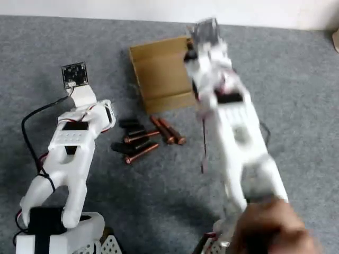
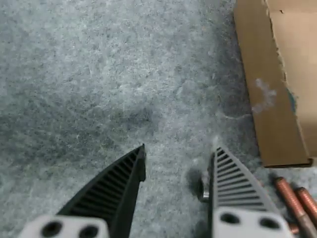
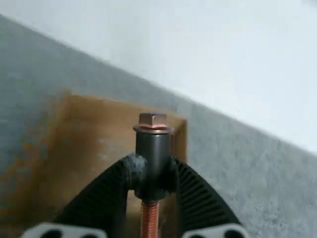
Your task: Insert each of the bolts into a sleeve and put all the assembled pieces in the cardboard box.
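Observation:
My right gripper is shut on an assembled piece, a black sleeve with a copper bolt through it, hex head at the top. It holds the piece over the cardboard box. In the high view that arm's gripper is over the right edge of the box. Loose copper bolts and black sleeves lie on the carpet in front of the box. My left gripper hangs open over bare carpet, left of the box, with two bolts beside it.
Grey carpet covers the whole table. A white wall rises behind the box. The left arm stands at the near left, its black cable looping beside it.

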Tool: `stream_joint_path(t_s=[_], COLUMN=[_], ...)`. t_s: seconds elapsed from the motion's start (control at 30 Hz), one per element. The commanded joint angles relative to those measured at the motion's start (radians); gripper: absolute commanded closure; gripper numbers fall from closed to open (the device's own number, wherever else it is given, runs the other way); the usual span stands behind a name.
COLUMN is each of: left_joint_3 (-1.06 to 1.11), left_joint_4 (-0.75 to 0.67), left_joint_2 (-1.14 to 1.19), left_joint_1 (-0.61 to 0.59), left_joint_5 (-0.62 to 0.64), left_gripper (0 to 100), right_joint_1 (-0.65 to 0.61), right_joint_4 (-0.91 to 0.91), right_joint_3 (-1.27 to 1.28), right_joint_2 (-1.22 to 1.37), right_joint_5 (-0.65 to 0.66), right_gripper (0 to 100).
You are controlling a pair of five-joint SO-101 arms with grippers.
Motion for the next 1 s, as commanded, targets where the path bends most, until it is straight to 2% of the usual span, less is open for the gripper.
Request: stream_joint_path(t_s=[0.0, 0.13, 0.3, 0.4, 0.7, 0.87, 0.97], left_joint_3=[-0.051, -0.053, -0.051, -0.051, -0.054, -0.056, -0.056], left_joint_4=[0.005, 0.005, 0.005, 0.005, 0.005, 0.005, 0.005], left_joint_2=[0.002, 0.002, -0.001, -0.001, 0.005, 0.005, 0.007], left_joint_1=[-0.013, -0.012, -0.012, -0.012, -0.012, -0.01, -0.01], left_joint_5=[0.003, 0.003, 0.003, 0.003, 0.002, 0.002, 0.002], left_gripper=[80, 80, 80, 80, 80, 80, 80], right_joint_1=[0.059, 0.073, 0.045, 0.022, 0.041, 0.044, 0.019], right_joint_4=[0.213, 0.507, 0.762, 0.866, 1.004, 1.148, 1.254], right_joint_3=[-0.615, -1.101, -1.629, -1.9, -1.874, -1.873, -1.873], right_joint_2=[0.433, 0.74, 1.029, 1.138, 1.047, 0.937, 0.845], right_joint_5=[0.015, 0.02, 0.02, 0.02, 0.006, -0.12, -0.126], right_gripper=[99.5, 95.8, 70.2, 61.1, 60.6, 60.6, 60.6])
